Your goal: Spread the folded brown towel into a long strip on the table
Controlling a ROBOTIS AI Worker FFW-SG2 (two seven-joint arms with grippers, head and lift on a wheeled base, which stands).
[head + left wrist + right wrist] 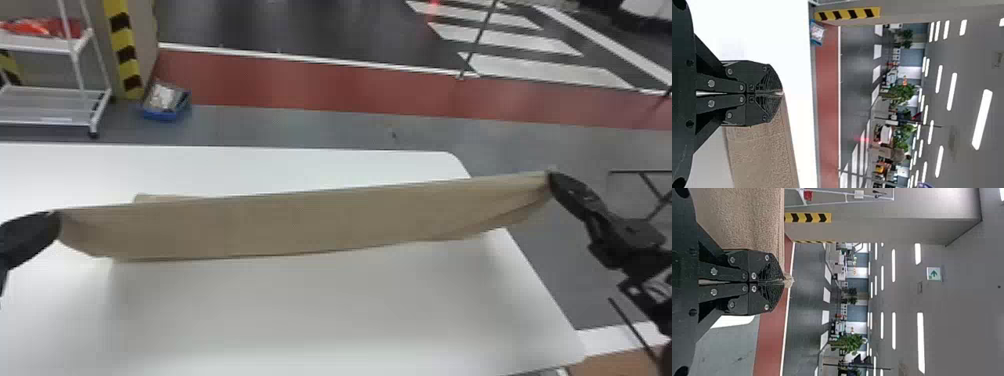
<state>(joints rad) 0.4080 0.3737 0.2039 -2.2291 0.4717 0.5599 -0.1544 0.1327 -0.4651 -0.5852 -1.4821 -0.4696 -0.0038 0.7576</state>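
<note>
- By the black two-fingered left pincer [781,93], clenched shut, one upper corner of the long brown cloth towel [300,220] is gripped.
- By the matching right pincer [783,281], also clenched, the opposite upper corner is gripped; a small tip of cloth is left poking past its fingers.
- Between the two, the towel is stretched into a wide band, its upper edge drawn nearly straight; the lower edge is curved up towards both ends, and some loose folds are seen near the right one.
- Behind the upper edge, towards the left, a short flap is shown, so a layer may be left folded there.
- The right end is carried past the side edge of the white, smooth-topped surface [325,310], over the grey floor [545,265].
- Lengthwise opening is judged largely done; lowering, releasing and flattening are left. Whether the surface is touched by the lower edge cannot be told.
</note>
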